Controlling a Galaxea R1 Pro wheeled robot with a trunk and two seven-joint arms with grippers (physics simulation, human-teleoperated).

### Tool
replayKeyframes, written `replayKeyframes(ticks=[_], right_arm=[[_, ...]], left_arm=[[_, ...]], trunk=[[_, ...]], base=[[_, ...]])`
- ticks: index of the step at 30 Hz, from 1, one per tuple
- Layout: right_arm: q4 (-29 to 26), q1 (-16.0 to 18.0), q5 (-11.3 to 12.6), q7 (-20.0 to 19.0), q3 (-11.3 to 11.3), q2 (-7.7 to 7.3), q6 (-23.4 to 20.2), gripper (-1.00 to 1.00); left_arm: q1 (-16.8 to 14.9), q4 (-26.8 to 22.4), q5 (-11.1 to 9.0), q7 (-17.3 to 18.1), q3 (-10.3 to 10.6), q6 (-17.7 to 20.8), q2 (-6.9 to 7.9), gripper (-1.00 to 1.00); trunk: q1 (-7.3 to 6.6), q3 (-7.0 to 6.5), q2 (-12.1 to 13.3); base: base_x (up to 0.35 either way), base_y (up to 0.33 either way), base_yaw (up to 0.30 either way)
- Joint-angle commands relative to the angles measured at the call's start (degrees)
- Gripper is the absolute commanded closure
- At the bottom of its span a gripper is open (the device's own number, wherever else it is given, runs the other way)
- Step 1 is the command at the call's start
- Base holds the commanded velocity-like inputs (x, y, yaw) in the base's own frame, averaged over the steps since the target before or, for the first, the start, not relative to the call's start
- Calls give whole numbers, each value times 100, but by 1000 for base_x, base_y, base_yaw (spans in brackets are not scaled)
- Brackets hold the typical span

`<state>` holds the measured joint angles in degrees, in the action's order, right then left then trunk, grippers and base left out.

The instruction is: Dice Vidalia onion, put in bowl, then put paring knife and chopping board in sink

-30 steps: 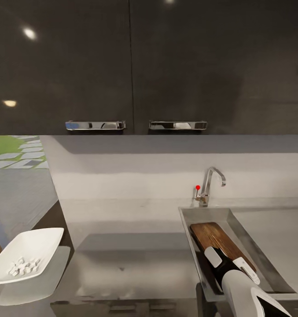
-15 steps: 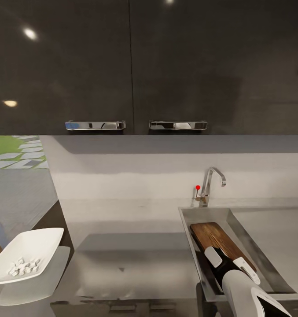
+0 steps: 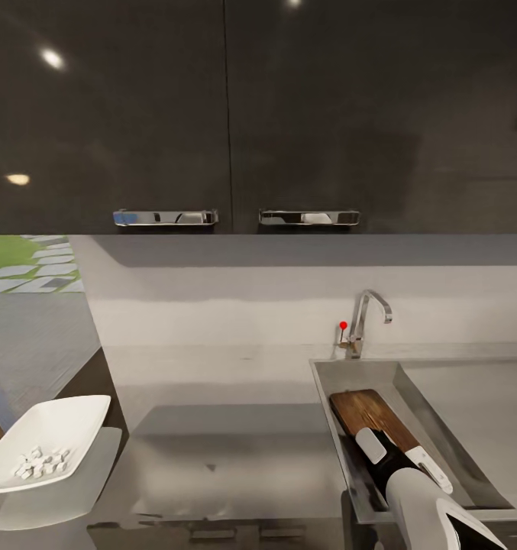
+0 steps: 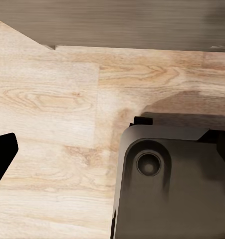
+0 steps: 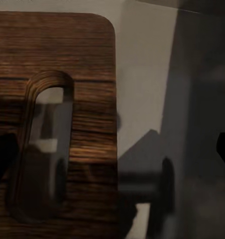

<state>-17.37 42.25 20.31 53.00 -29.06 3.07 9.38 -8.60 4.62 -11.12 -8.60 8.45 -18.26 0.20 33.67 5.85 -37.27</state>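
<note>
A: Item one. We list the rectangular brown wooden chopping board with visible grain. It lies inside the rectangular stainless-steel sink, tilted, its far end raised against the basin's left wall.

B: Item two. We list the right claw, white fingers on a black body, over the board's near end. In the right wrist view its dark fingertips stand wide apart at the two edges, and the board's oblong handle slot shows between them. We log the claw as spread and holding nothing.

A: Item three. The shallow glossy white squarish bowl sits at the far left of the long glossy grey counter, well apart from the sink. It holds the tiny white cubes of diced onion.

B: Item four. The left claw: the left wrist view looks down on pale wood-plank floor and a dark grey part of the robot. Two dark fingertips show wide apart at the left and right edges, so we can tell that claw is spread.

A: The red-handled paring knife: we do not see it, so its place stays unentered.

B: Risks, as we judge them. The leaning board may slide or drop flat if the withdrawing fingers catch its edge or slot. A lift toward the chrome bent-spout tap could strike it.
</note>
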Motion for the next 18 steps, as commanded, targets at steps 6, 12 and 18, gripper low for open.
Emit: replayKeyframes(ticks=[6, 12, 18], right_arm=[[-50, 3, 53, 3, 32, 11, 58, -100], [-245, 3, 24, 12, 47, 19, 44, -100], [-2204, 3, -5, 32, 727, 77, -1385, -100]], left_arm=[[-10, 22, -48, -1, 49, -37, -3, -100], [-10, 22, -48, -1, 45, -37, -3, -100], [-10, 16, -48, -1, 47, -41, -1, -100]], trunk=[[2, 10, -9], [2, 10, -9], [2, 10, -9]], base=[[0, 0, 0], [0, 0, 0], [0, 0, 0]])
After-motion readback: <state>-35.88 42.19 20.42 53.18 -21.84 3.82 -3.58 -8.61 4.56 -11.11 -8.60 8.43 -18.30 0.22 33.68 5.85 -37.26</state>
